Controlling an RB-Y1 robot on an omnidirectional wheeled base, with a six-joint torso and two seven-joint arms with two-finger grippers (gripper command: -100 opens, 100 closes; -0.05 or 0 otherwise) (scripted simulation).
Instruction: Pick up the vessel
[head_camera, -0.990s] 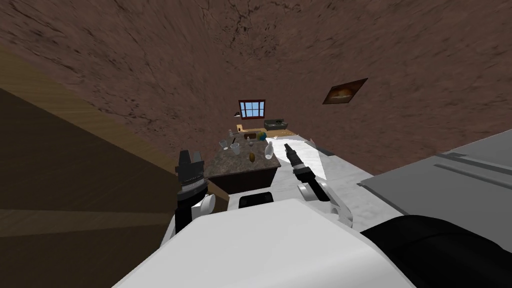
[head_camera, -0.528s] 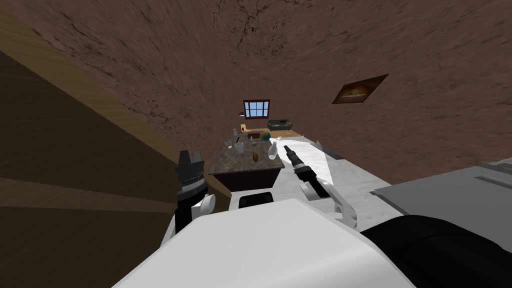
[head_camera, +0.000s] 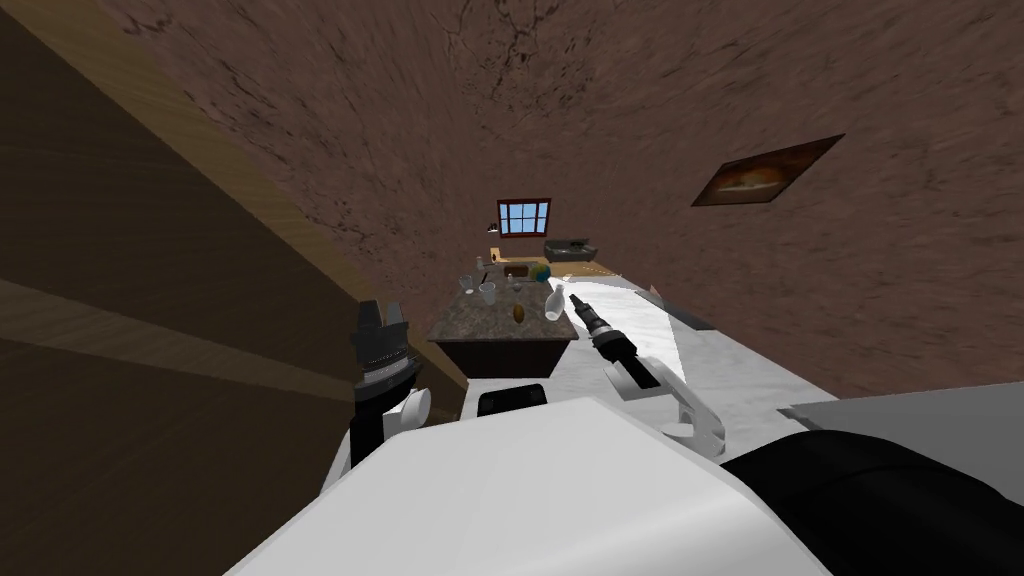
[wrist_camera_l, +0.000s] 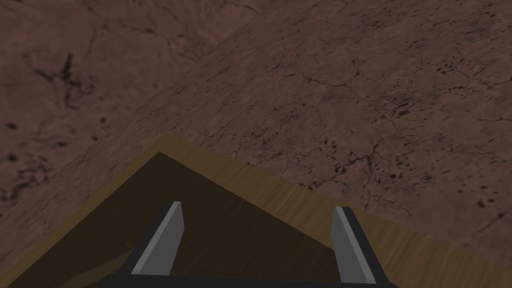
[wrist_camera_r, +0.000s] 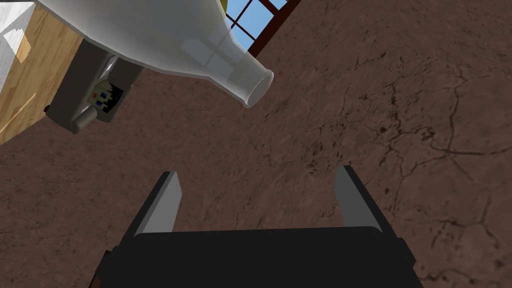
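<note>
Target is the white bottle-shaped vessel (head_camera: 554, 302) with a narrow flared neck. It stands upright at the right near corner of the dark mottled stone-topped bench (head_camera: 490, 326). Clear glasses (head_camera: 487, 292) and a small brown oval thing (head_camera: 518, 313) sit well clear of it, so the approach is clean.

The right pincer (head_camera: 576, 298) is stretched out just beside the vessel. That corner is on its side, so it's the obvious arm. Its blades are spread wide and empty. In the wrist view the neck sits off to one side of the gap, not between the blades. My read: re-aim to centre the neck or body, advance, then close.

The left pincer (wrist_camera_l: 255, 215) is parked near the chest, also spread wide and empty, out of the way.

Risk: a tall narrow shape on a bench edge, so a glancing blade could tip it.
</note>
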